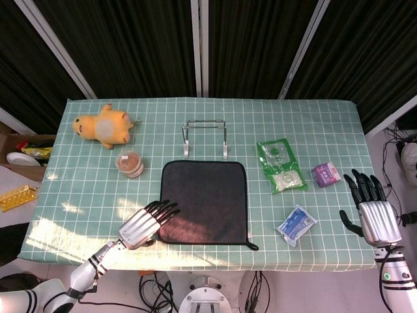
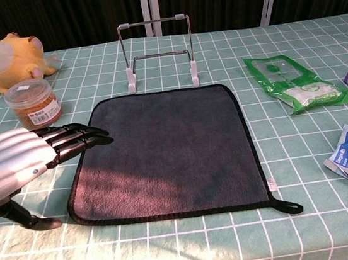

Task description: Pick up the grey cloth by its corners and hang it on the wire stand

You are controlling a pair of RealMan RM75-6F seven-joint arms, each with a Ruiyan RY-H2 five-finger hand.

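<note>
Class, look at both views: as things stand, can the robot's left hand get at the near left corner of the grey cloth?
Probably yes. The left hand hovers open at the left edge of the grey cloth, and nothing lies between it and that corner.

The grey cloth [image 1: 204, 201] is a square, dark grey microfibre piece with black edge binding; it lies flat and fully spread on the table [image 1: 326, 117], with a small black hanging loop [image 2: 289, 206] and a white tag at its near right corner. The wire stand [image 1: 204, 137] is a bare metal frame with two white feet, standing upright just beyond the cloth's far edge, near it but not touching. Nothing hangs on its top bar.
</note>
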